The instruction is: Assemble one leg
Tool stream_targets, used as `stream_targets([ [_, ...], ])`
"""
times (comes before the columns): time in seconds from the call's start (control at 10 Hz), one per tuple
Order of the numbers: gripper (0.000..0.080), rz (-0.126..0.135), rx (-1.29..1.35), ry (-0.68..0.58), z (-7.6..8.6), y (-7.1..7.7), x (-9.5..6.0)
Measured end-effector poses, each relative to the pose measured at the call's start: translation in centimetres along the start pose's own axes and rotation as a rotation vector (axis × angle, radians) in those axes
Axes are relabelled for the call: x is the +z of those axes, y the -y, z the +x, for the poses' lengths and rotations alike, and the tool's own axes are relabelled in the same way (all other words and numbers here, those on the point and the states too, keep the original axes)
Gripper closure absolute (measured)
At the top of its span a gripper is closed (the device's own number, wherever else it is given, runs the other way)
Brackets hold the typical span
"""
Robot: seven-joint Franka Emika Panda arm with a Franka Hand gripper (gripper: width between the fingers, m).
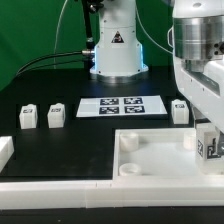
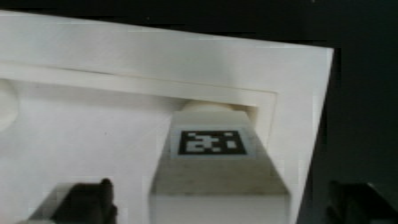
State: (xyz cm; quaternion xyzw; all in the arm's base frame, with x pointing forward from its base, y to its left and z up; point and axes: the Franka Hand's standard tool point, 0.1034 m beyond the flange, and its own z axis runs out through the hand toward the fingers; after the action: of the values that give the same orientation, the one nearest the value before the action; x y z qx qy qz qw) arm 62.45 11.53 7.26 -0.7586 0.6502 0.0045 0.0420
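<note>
In the wrist view a leg [image 2: 217, 170], a white block with a black-and-white marker on its face, stands with its far end at a round corner socket [image 2: 217, 103] of the white tray [image 2: 107, 110]. My gripper [image 2: 217, 205] straddles it. A dark finger [image 2: 89, 200] shows on one side with a gap to the leg. The other finger is lost against the dark table. In the exterior view the gripper [image 1: 207, 146] is low over the tray's [image 1: 150, 160] front right corner with the leg [image 1: 212, 148] between its fingers.
Three more legs stand on the black table: two [image 1: 27, 117] [image 1: 56, 115] at the exterior view's left, one [image 1: 180, 110] at its right. The marker board [image 1: 120, 106] lies in the middle. A white part [image 1: 4, 150] sits at the left edge. The robot base [image 1: 116, 50] is behind.
</note>
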Motion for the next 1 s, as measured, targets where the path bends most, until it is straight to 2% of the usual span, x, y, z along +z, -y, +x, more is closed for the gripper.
stream_targets([
  [0.1,0.0166,-0.001,-0.015,0.000,-0.03,-0.04,0.09],
  [0.2,0.0154,-0.006,-0.068,-0.002,-0.04,-0.14,0.23],
  [0.4,0.0151,-0.031,-0.322,0.008,-0.09,-0.32,0.22],
  [0.8,0.0150,-0.037,-0.761,0.003,-0.20,-0.37,0.27],
  [1.0,0.0150,-0.049,-1.004,-0.009,-0.06,-0.38,0.26],
])
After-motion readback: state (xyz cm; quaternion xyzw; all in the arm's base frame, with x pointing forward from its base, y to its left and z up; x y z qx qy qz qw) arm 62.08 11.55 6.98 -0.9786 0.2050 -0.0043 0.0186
